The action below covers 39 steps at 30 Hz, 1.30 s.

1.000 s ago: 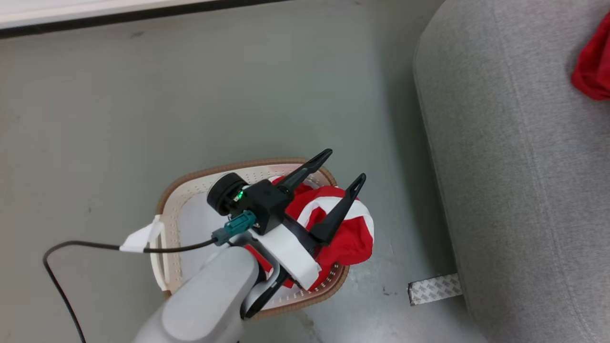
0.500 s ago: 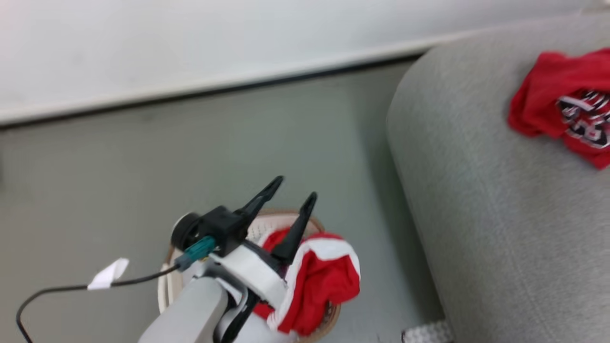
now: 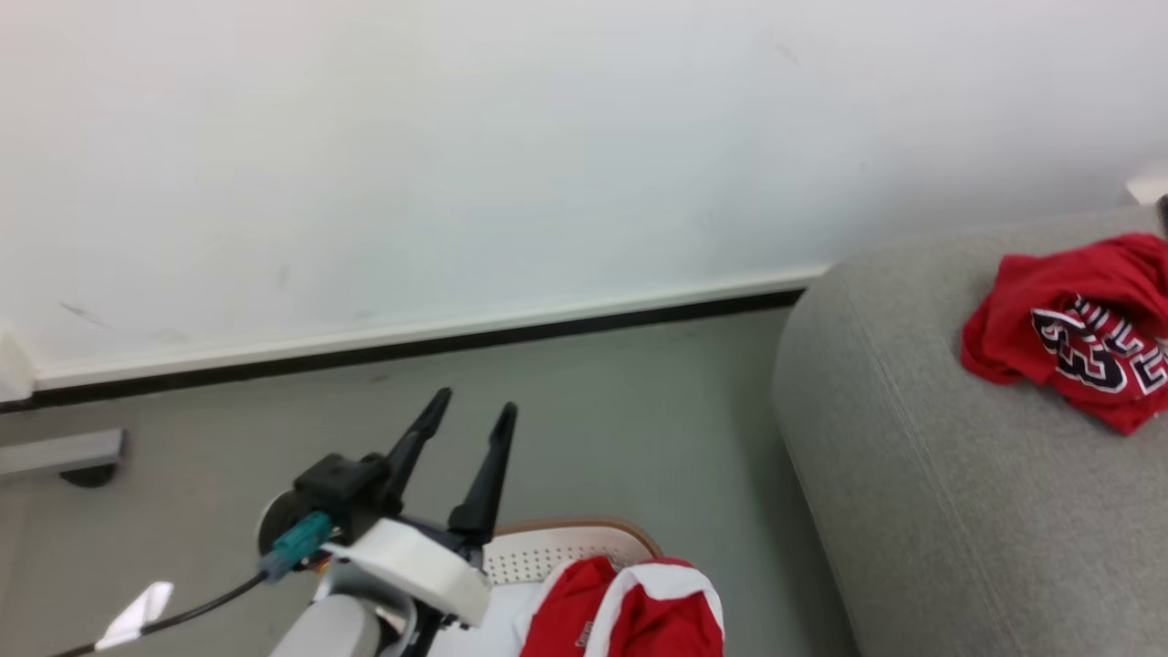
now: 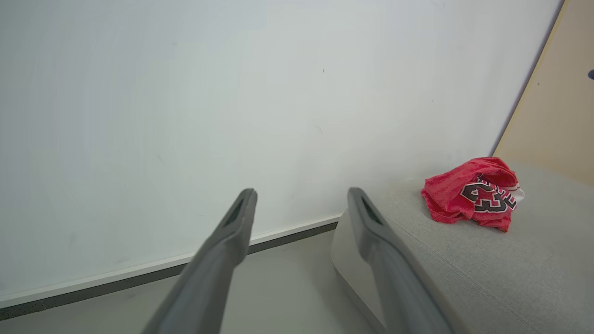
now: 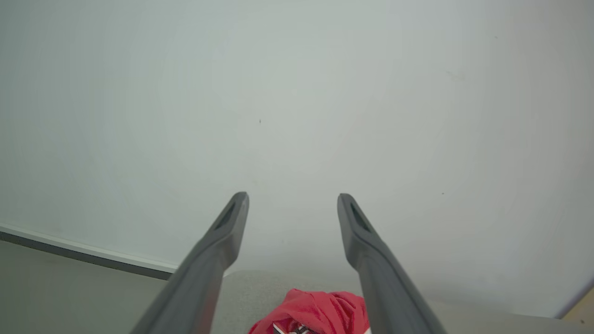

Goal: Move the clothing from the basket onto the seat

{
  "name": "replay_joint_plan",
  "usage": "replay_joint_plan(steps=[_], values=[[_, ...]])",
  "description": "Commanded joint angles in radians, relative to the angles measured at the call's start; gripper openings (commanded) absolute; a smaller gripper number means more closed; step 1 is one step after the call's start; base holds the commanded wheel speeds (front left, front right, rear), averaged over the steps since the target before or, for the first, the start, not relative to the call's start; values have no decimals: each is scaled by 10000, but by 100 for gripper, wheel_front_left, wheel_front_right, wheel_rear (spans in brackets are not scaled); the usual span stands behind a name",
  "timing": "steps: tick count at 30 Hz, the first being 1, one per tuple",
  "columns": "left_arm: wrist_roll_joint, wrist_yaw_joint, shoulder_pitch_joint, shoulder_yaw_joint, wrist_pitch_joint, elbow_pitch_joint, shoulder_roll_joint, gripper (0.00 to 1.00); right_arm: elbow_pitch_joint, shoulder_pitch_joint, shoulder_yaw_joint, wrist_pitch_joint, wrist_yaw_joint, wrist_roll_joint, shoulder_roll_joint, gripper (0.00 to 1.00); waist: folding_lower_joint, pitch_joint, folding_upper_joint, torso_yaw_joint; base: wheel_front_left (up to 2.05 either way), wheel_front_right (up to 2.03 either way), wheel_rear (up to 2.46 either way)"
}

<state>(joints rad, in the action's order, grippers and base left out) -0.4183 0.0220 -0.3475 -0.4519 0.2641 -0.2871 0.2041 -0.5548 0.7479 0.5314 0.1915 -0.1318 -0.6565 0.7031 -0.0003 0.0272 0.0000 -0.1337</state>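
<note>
The left gripper [image 3: 474, 401] hangs open and empty above the far rim of the cream basket [image 3: 575, 529]. A red garment with white bands [image 3: 630, 611] is heaped in that basket at the bottom edge. Another red garment with black lettering [image 3: 1077, 328] lies crumpled on the grey seat [image 3: 958, 474] at the right. In the left wrist view the open left gripper [image 4: 301, 191] points at the wall, with that garment [image 4: 473, 195] on the seat [image 4: 464, 273] to its right. The right gripper [image 5: 293, 196] is open and points at the wall, with the garment [image 5: 320, 311] on the seat [image 5: 246, 297] ahead of and below it.
A white wall with a black-edged baseboard [image 3: 411, 338] runs behind the grey floor [image 3: 639, 420]. A grey metal foot [image 3: 55, 452] stands at the far left. A black cable with a white tag [image 3: 137, 611] trails from the left wrist. A beige panel [image 4: 557, 102] stands behind the seat.
The head camera has tilted up, so the floor and basket slid down the picture and the wall came in. The left gripper stays open. The garment on the seat shows more fully.
</note>
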Motion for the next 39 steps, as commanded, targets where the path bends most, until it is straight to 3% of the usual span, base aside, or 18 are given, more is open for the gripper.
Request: replay_joint_plan(steps=[1, 6, 12, 23, 30, 39], values=[[-97, -77, 290, 213, 6, 61, 120, 100, 260, -509, -196, 143, 22, 8, -262, 100, 3, -369, 0, 340, 0, 0, 0], [9, -211, 917, 923, 4, 219, 230, 100, 1225, -2255, -1637, 578, 22, 242, -1058, 100, 3, -564, 0, 731, 0, 0, 0], [329, -391, 1657, 1927, 4, 525, 234, 100, 2650, -4508, -3324, 718, 22, 1226, -2590, 100, 3, -614, 0, 930, 0, 0, 0], [1216, -323, 2786, 3566, 5, 970, -598, 100, 4504, -6920, -4477, 740, 22, 2174, -5127, 100, 3, -625, 0, 979, 0, 0, 0], [2319, -126, 3224, 4055, 5, 884, -912, 100, 4764, -7578, -4725, 741, 22, 3247, -5871, 100, 3, -574, 0, 886, 0, 0, 0], [2816, 239, 3133, 4343, 5, 837, -1228, 100, 4649, -7456, -4850, 742, 22, 3748, -6149, 100, 3, -441, 0, 787, 0, 0, 0]])
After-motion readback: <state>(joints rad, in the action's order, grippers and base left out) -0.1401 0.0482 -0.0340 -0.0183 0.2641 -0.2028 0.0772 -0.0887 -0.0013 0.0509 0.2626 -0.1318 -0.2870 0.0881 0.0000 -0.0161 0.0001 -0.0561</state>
